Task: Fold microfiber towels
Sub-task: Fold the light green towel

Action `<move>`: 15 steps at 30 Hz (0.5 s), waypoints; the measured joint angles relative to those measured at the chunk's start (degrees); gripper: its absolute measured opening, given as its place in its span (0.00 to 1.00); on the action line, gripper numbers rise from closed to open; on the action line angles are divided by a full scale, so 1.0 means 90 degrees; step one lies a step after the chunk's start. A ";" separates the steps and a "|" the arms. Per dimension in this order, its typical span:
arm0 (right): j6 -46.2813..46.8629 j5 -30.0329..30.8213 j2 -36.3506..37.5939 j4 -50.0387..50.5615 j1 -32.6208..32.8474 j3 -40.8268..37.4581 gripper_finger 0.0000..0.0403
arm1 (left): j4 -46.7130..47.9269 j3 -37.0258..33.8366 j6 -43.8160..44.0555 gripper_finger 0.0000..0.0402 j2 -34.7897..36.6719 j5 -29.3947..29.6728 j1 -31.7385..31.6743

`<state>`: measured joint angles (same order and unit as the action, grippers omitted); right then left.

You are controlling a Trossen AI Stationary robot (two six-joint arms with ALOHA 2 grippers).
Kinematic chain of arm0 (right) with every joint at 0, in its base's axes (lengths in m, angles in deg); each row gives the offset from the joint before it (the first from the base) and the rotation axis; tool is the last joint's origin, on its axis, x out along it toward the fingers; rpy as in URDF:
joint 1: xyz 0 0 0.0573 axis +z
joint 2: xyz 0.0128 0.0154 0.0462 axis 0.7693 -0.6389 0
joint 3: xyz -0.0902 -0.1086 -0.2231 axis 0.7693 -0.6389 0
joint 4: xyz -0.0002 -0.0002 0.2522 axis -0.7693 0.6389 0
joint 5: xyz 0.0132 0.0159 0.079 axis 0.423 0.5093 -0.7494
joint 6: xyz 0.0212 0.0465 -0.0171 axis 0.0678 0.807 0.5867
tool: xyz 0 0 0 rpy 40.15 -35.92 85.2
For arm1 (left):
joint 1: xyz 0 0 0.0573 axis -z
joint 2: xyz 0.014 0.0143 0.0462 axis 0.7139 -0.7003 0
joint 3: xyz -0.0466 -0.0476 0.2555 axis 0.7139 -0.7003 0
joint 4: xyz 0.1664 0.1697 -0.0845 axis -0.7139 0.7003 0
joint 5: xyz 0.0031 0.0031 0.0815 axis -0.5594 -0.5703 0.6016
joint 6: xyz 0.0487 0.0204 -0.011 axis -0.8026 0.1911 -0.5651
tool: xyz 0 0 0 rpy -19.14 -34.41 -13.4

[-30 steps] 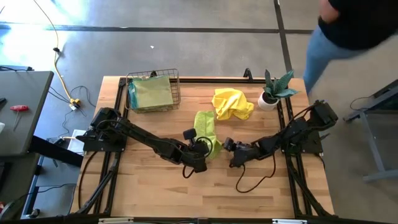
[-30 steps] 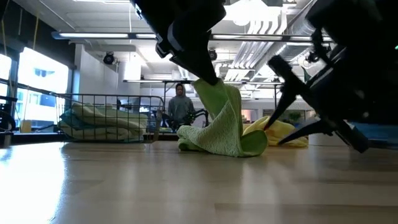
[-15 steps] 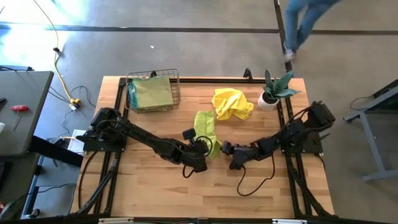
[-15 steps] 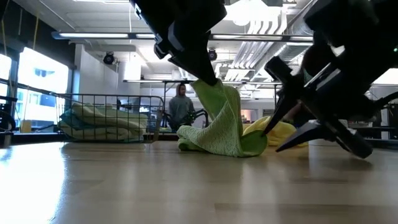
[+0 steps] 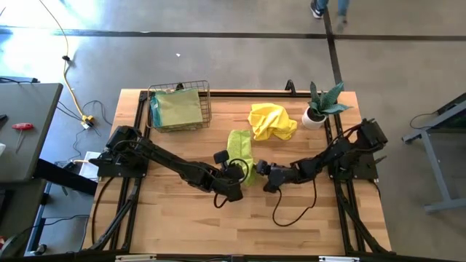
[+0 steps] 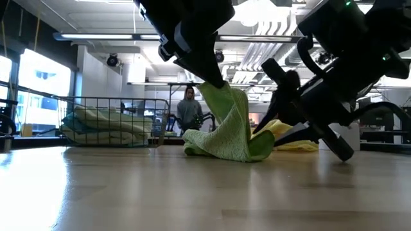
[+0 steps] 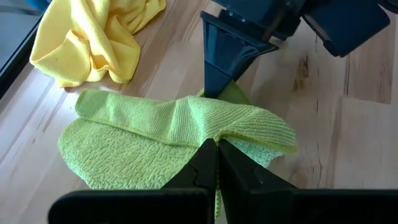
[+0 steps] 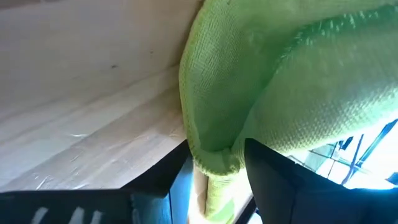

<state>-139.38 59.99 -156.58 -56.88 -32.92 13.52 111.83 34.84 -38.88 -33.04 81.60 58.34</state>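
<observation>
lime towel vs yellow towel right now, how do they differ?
The lime green towel is pinched by the left tool, one edge lifted into a peak; the yellow towel lies untouched.
The right tool has its fingers around a hanging fold of the lime towel; nothing is at the yellow one.
The lime towel sits mid-table, the yellow nearer the potted plant.
Only the yellow one is unfolded and rumpled.

Two dark, near-black jointed arms on black frame rails. Black cable looped beside right arm (image 5: pixel 320 164). Left pincer (image 7: pixel 216 163) fingers matte black, wedge-shaped (tapering toward tips), smooth-faced.
</observation>
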 joint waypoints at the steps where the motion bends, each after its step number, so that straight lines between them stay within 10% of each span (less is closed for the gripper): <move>1: 0.0027 -0.0025 0.0000 0.0010 -0.0014 -0.0002 0.33 | 0.0000 0.0000 0.0000 0.00 0.0000 0.0000 -0.0001; 15: 0.1197 -0.0024 -0.0005 0.0040 0.0004 -0.0005 0.02 | 0.0010 0.0000 0.0000 0.00 0.0000 -0.0046 0.0004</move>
<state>-128.61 59.77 -156.63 -56.53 -32.88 13.47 111.92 34.84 -38.88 -33.04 81.18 58.37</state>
